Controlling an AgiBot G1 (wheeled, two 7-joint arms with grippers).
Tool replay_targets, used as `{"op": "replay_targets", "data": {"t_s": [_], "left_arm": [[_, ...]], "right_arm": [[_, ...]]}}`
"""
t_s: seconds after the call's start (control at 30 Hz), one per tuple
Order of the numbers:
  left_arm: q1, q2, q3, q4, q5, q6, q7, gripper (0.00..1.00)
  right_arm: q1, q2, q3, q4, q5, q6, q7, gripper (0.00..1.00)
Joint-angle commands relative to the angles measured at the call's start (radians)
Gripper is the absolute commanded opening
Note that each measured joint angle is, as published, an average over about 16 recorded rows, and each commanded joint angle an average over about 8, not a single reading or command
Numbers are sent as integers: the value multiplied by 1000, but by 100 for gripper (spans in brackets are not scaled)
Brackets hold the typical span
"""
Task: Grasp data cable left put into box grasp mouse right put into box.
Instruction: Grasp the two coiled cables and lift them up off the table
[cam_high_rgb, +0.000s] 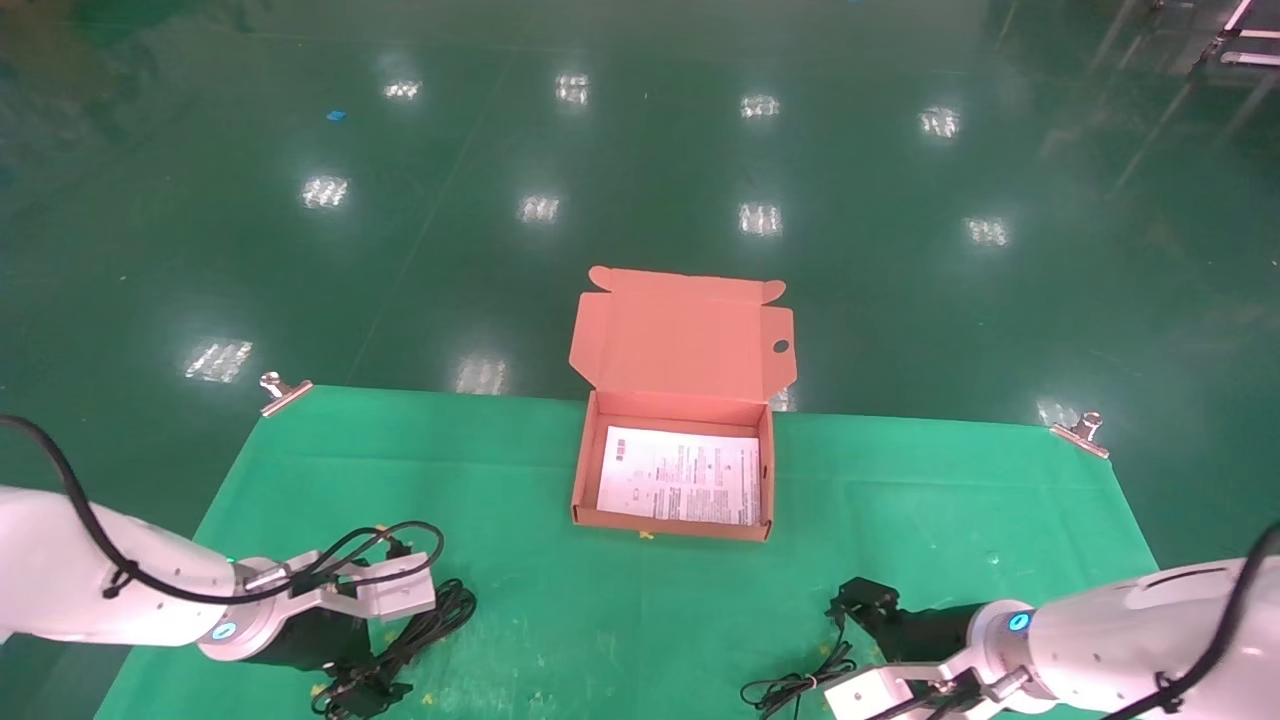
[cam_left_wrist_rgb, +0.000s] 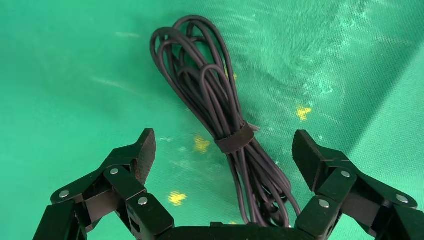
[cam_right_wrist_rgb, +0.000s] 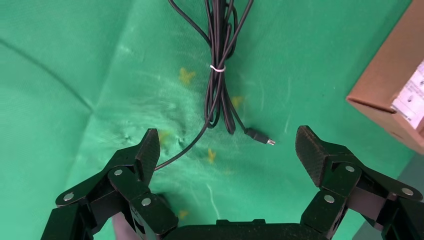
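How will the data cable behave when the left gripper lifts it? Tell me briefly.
The data cable is probably floppy: thin loops held only by a band at its middle, so the ends would likely droop. It looks light. The open left gripper straddles it near the band, which should keep the bundle together.

Bright, even overhead light fills the scene. The glossy green floor (cam_high_rgb: 640, 150) throws back rows of white glare patches from ceiling lamps, from about 10 o'clock across to 2 o'clock in the head view. The green cloth (cam_high_rgb: 900, 500) is matte and evenly lit, with only soft, faint shadows. In the left wrist view a darker shadow band crosses the cloth toward 2 o'clock. Both wrist views are sharp at the centre; the head view stays clear, with slight bending toward its edges.
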Motion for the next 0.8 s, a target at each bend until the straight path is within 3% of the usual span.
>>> {"op": "replay_targets", "data": {"t_s": [0.03, 0.23, 0.3, 0.5, 0.57, 0.8], "left_arm": [[-2, 7, -1, 24, -3, -5, 7, 100], [-1, 21, -4, 77, -14, -24, 34, 100], [0, 25, -5, 95, -17, -29, 44, 82], [0, 33, -7, 138, -24, -43, 61, 7], [0, 34, -8, 144, -25, -45, 62, 0], [0, 33, -8, 139, -26, -44, 61, 0]], "right_arm": [[-7, -13, -2, -19, -7, 15, -1, 100], [-23, -49, -2, -87, -13, 61, -11, 100], [-25, -63, -2, -113, -15, 74, -13, 79], [-30, -95, -3, -167, -22, 101, -19, 4], [-31, -98, -4, -173, -23, 104, -20, 0], [-30, -95, -4, -168, -22, 101, -19, 0]]}}
